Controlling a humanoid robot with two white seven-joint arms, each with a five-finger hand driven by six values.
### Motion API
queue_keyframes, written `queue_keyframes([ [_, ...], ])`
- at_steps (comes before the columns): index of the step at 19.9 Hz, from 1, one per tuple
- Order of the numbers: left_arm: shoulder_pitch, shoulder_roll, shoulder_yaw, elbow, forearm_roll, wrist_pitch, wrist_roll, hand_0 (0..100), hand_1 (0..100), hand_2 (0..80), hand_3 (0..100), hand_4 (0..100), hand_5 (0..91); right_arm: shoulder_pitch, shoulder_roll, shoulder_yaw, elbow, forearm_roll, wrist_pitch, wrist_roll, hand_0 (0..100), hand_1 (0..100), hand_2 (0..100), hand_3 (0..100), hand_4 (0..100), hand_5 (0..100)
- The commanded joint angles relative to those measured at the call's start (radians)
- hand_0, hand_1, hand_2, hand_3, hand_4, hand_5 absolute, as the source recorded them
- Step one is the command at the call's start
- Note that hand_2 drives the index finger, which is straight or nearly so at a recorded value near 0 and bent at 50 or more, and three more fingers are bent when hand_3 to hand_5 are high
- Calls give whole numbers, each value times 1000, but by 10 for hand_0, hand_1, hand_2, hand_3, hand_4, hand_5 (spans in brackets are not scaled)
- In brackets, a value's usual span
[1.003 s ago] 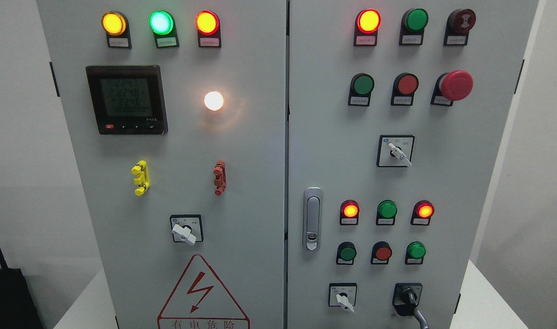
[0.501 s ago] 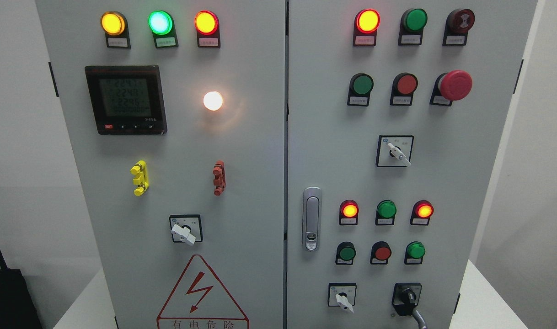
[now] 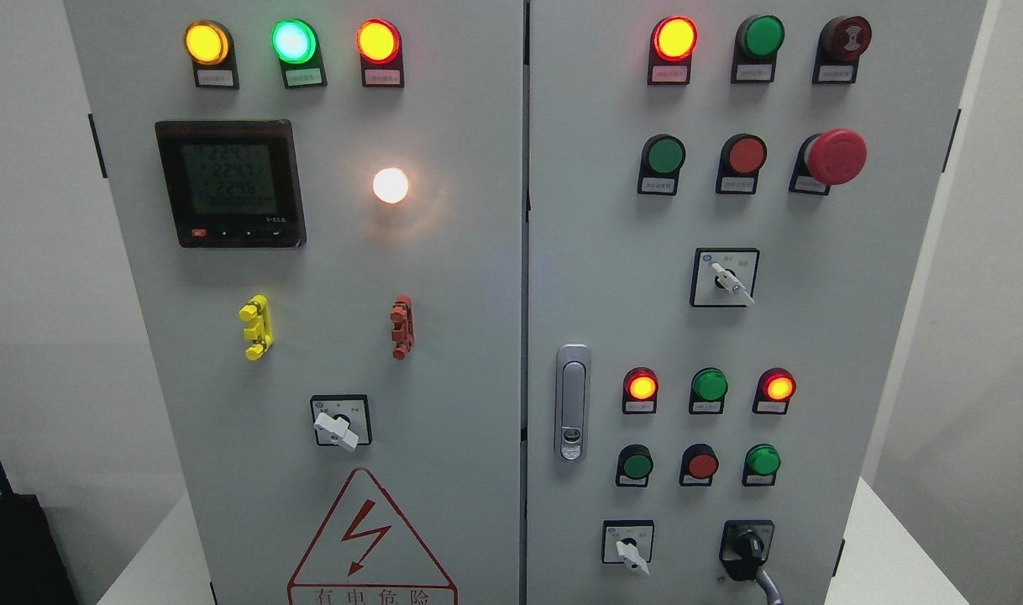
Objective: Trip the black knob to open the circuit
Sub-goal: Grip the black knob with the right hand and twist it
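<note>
The black knob (image 3: 747, 547) sits in a black square plate at the lower right of the grey cabinet's right door (image 3: 822, 336), to the right of a small white selector switch (image 3: 628, 548). Its handle points roughly up and down. A thin grey curved piece (image 3: 768, 583) runs from under the knob to the bottom edge; I cannot tell what it is. Neither hand shows in the head view.
The right door carries lit red lamps (image 3: 674, 38), green and red push buttons, a red mushroom stop button (image 3: 836, 156), a white selector (image 3: 728, 280) and a metal door latch (image 3: 572, 403). The left door holds a meter (image 3: 230, 182), lamps and a white selector (image 3: 337, 428). A black box (image 3: 16, 546) stands at lower left.
The whole picture has shifted a few pixels to the left and the meter's digits flicker. Nothing on the panel has moved.
</note>
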Motion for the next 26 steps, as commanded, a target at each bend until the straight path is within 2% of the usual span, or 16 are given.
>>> queue_keyframes([
  [1,-2,0,3,0,2,-3,0,120,389,0,0,0,0,-11,3,28,-38,0,-11,13,0,0,59,1000,1000,1000],
  [8,-2,0,3,0,2,-3,0,120,389,0,0,0,0,-9,6,30,-46,-1,-11,13,0,0,60,1000,1000,1000],
  [13,-2,0,3,0,2,-3,0,120,389,0,0,0,0,-6,8,53,-50,-1,-11,13,0,0,65,1000,1000,1000],
  [26,-2,0,3,0,2,-2,0,120,389,0,0,0,0,-14,8,54,-50,-3,-13,13,0,0,75,1000,1000,1000],
])
